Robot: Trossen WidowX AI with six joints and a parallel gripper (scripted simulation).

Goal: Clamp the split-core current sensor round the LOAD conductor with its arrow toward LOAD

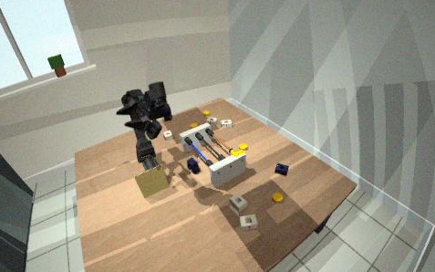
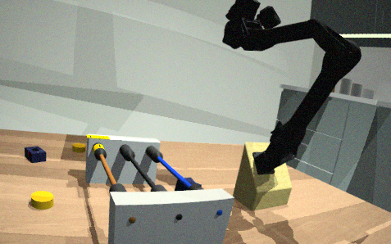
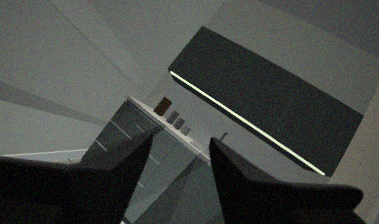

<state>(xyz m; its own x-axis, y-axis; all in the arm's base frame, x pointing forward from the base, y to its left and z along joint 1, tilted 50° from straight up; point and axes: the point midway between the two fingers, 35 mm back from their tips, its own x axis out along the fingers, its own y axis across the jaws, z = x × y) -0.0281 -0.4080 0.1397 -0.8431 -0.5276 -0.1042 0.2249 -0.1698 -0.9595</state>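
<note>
My gripper (image 1: 123, 118) (image 3: 181, 139) is open and empty, raised high above the table and turned away from it. A dark navy block-like piece (image 1: 192, 165) (image 2: 188, 183) stands on the table beside the blue conductor (image 1: 199, 152) (image 2: 173, 170); it looks like the sensor, but its jaws and arrow cannot be made out. A second dark navy block (image 1: 282, 169) (image 2: 35, 155) lies on the other side of the fixture. The orange conductor (image 1: 222, 142) (image 2: 107, 169) carries a yellow LOAD marker (image 1: 237, 153) (image 2: 98, 147) at one end. Nothing is clamped round it.
A black conductor (image 1: 211, 146) (image 2: 143, 173) runs between the blue and orange ones, held by two grey end walls (image 1: 228, 172) (image 2: 171, 221). An olive block (image 1: 152, 182) (image 2: 261, 192) is at the arm's base. Several pale blocks (image 1: 248, 223) and yellow discs (image 1: 277, 197) (image 2: 42, 200) lie around.
</note>
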